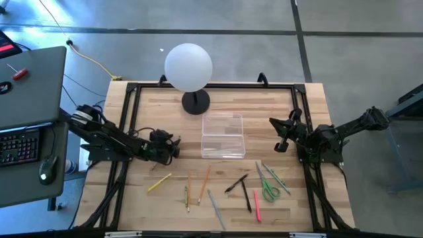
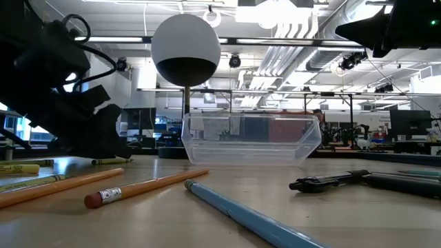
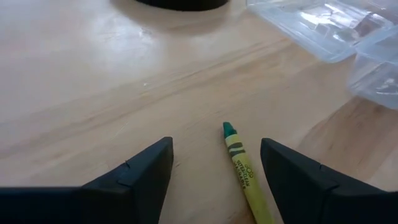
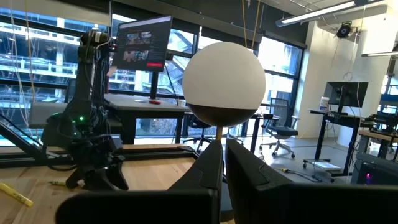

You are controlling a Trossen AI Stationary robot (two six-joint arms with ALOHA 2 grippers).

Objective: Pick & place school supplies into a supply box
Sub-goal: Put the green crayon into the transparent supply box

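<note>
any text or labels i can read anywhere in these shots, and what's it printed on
Nothing can be read for certain.
Yellow-green crayon between the left gripper's open fingers: dark print runs along its wrapper, too small and blurred to read.
Monitor in the room behind, right wrist view: lit screen content, too small to read.
Clear supply box, globe lamp, pencils: no print visible.

An open-plan robotics lab: bare ceiling ducts and strip lights (image 2: 289,31), rows of desks with black computer monitors (image 4: 142,40), office chairs (image 4: 283,134), and a grey concrete floor (image 1: 264,39).
</note>
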